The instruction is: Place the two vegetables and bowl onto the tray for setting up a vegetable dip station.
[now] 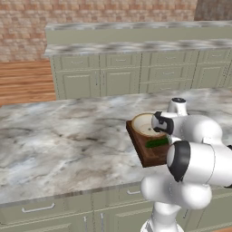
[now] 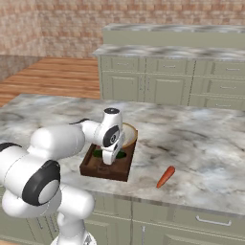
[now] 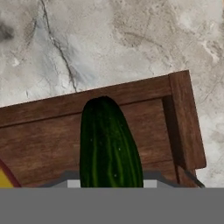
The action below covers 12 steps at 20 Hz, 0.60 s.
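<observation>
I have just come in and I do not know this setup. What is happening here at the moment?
A white robot arm is working over a wooden tray on the marble counter. Its gripper is down at the tray, around a cucumber that lies over the tray floor; whether it grips it or has let go, I cannot tell. The bowl is already on the tray. The carrot lies on the counter beside the tray, not yet placed.

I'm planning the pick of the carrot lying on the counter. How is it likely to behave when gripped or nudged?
The carrot looks stiff and slim, so it should lift without bending. Its round, tapered shape suggests that it may roll in a curve if nudged on the smooth marble counter. It lies flat and apart from the tray, so a pinch across its thicker end seems safest.
</observation>
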Available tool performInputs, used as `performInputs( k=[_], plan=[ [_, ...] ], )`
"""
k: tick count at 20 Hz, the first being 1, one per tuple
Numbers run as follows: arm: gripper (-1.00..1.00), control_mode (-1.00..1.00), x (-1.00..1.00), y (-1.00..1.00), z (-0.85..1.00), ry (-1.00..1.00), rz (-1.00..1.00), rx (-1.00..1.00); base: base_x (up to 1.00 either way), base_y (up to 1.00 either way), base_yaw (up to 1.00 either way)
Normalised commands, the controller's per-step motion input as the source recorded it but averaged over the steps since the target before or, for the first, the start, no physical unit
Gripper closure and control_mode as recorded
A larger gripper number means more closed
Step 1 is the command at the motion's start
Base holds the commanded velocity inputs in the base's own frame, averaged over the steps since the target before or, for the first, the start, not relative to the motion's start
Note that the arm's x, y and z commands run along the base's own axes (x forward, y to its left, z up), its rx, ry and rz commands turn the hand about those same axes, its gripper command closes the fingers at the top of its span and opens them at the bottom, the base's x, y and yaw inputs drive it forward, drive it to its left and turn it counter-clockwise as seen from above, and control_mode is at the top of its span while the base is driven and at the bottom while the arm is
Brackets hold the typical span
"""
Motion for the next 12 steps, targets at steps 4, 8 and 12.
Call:
performInputs(
  k=[4, 8, 12],
  plan=[
    [1.00, -1.00, 0.09, 0.00, -0.09, 0.02, 0.00, 0.03, 0.00, 0.00, 0.00],
    [1.00, -1.00, 0.08, 0.00, -0.04, 0.00, 0.00, 0.03, 0.00, 0.00, 0.00],
    [1.00, -1.00, 0.06, 0.02, -0.04, 0.00, 0.00, 0.03, 0.00, 0.00, 0.00]
  ],
)
